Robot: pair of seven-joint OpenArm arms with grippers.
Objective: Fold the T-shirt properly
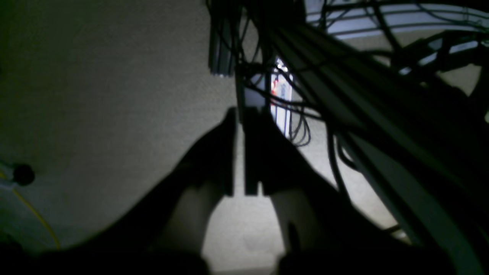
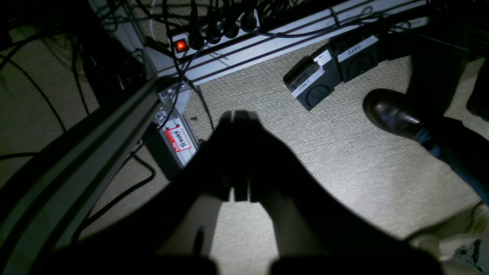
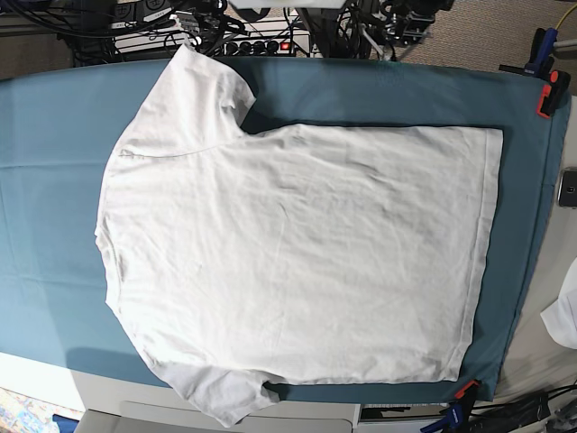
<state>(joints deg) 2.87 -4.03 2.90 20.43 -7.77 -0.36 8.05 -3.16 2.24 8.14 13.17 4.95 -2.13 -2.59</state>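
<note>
1. Left wrist view: dim carpeted floor (image 1: pixel 95 95) across left and centre; tangle of dark cables (image 1: pixel 305 126) and angled frame rails (image 1: pixel 401 179) filling upper right to lower right; yellow cord (image 1: pixel 36 215) at lower left. Left gripper (image 1: pixel 238 149) in silhouette at centre, fingers nearly together with a thin slit of light between, holding nothing, hanging clear above the floor. T-shirt not in this view.
2. Right wrist view: power strip with lit red switch (image 2: pixel 180 46) at upper centre; labelled black box (image 2: pixel 172 147) at centre left; two black foot pedals (image 2: pixel 330 70) at upper right; dark shoe (image 2: pixel 389 112) at right edge; frame rail (image 2: pixel 72 168) along left. Right gripper (image 2: pixel 240 152) closed tight, empty, over bare carpet.
3. Base view: T-shirt (image 3: pixel 297 271) spread flat on teal cloth sheet (image 3: pixel 54 180), collar end at frame left, hem at right, one sleeve toward upper left, other at bottom edge. Orange clamp (image 3: pixel 546 95) at upper right; blue clamp (image 3: pixel 455 417) at lower right. Both grippers visible at top edge; teal margin open on left and top.
</note>
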